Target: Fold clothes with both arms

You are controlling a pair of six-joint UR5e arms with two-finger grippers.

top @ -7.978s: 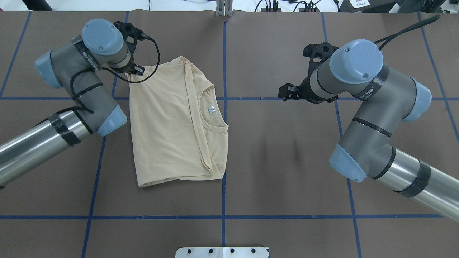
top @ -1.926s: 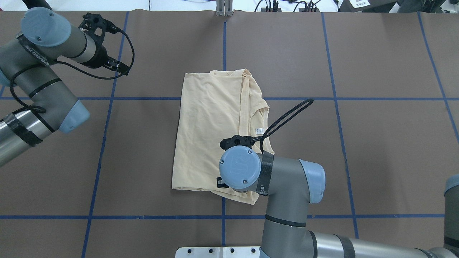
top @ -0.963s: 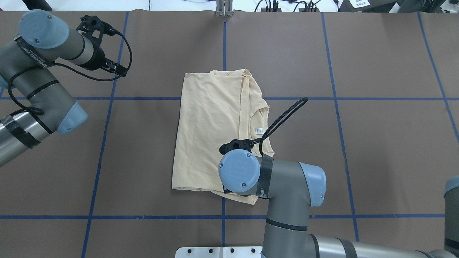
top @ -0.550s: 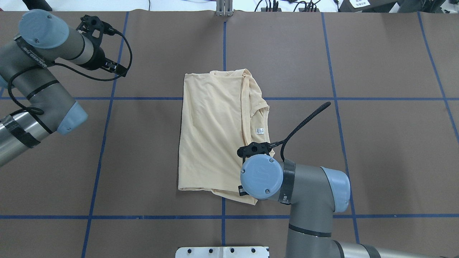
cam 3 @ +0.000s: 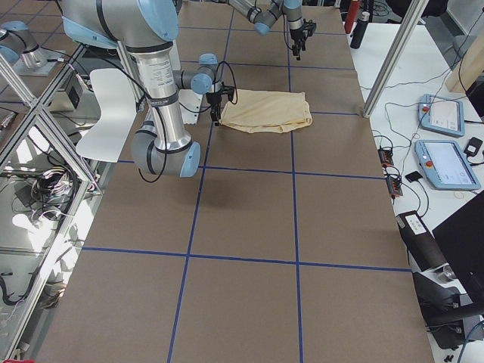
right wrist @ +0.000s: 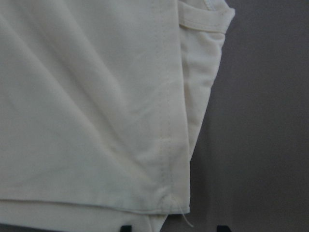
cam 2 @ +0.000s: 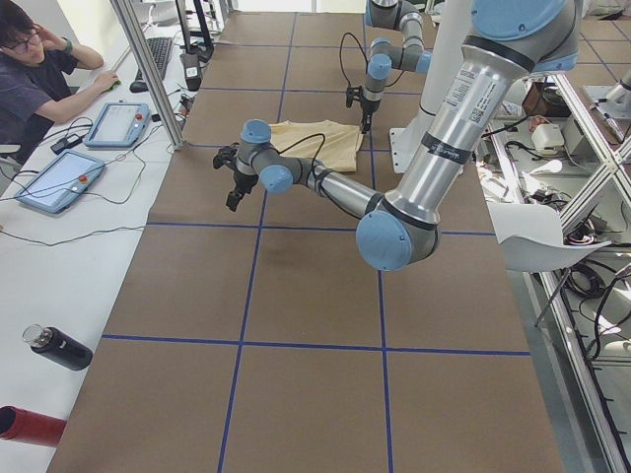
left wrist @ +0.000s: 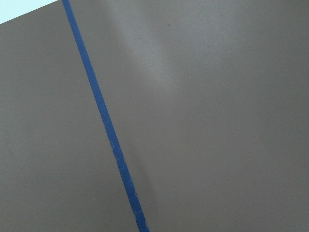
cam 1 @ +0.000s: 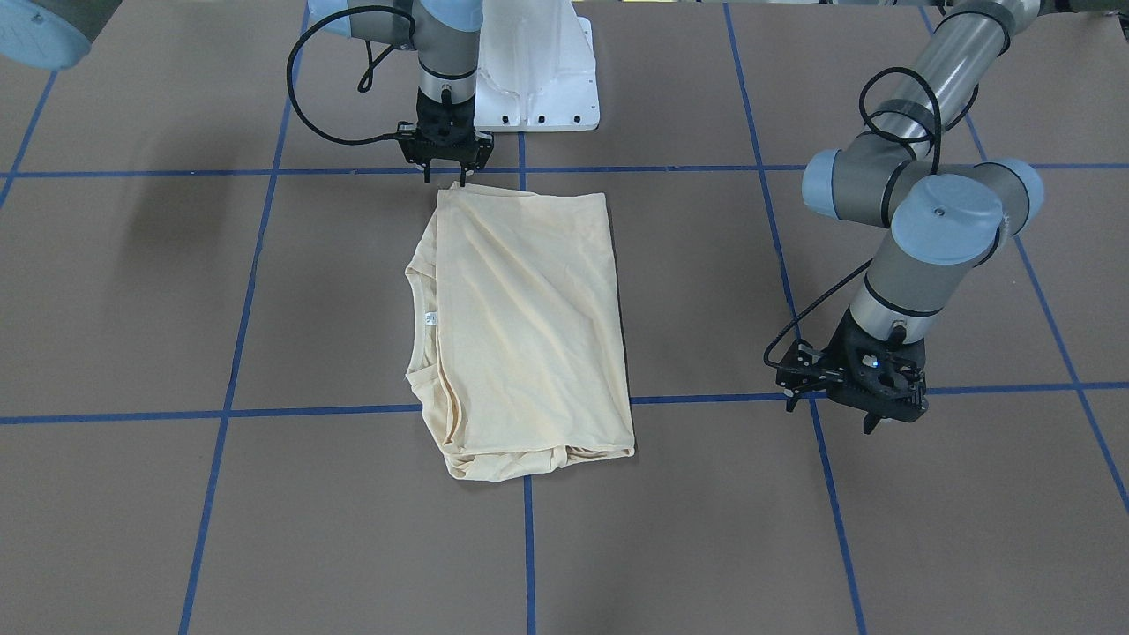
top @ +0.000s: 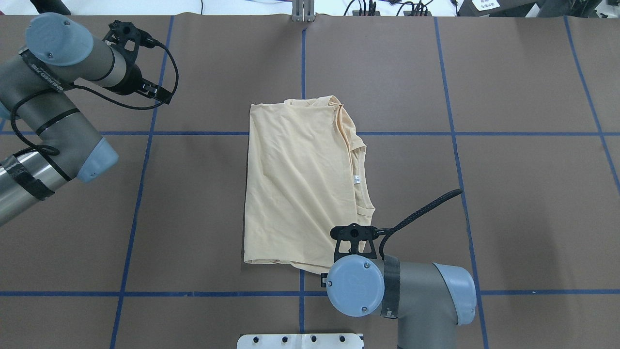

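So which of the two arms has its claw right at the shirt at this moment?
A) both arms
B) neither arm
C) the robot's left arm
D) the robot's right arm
D: the right gripper stands at the T-shirt corner nearest the robot's base, while the left gripper hangs over bare table, well apart from the cloth.

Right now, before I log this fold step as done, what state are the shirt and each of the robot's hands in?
T-shirt: folded into a rectangle, lying flat on the table, neck label showing, no print showing.
Right hand: open, fingers apart at the T-shirt's corner nearest the base.
Left hand: looks open, holding nothing, over bare table well clear of the T-shirt.
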